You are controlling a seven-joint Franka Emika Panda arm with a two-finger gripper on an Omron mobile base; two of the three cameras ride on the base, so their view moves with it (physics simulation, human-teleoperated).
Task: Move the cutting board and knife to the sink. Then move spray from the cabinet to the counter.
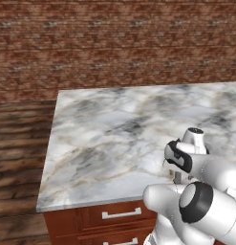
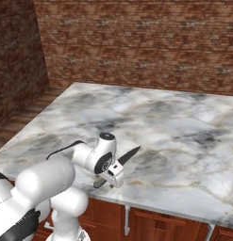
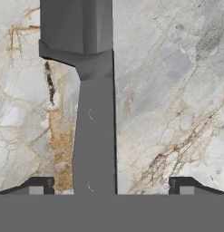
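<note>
In the left base view the broad white-and-grey marble counter (image 1: 124, 139) with brownish veins runs back to a red brick wall (image 1: 114, 43). The white arm bends over the near edge, above reddish-brown drawer fronts with slim silver bar handles (image 1: 122, 213). The arm's own body covers the gripper and whatever lies under it.

In the right base view the two-finger gripper (image 2: 113, 181) hangs low over the counter near its front edge. A dark grey knife with a pointed blade (image 2: 128, 155) lies flat on the marble; its tip sticks out past the hand, its handle end is hidden beneath it.

In the hand view the knife's handle runs up the middle between the two dark fingertips (image 3: 38, 186), widening into the blade at the top, where the frame cuts it off. The jaws stand wide apart, well clear of the handle on both sides, gripping nothing.
</note>
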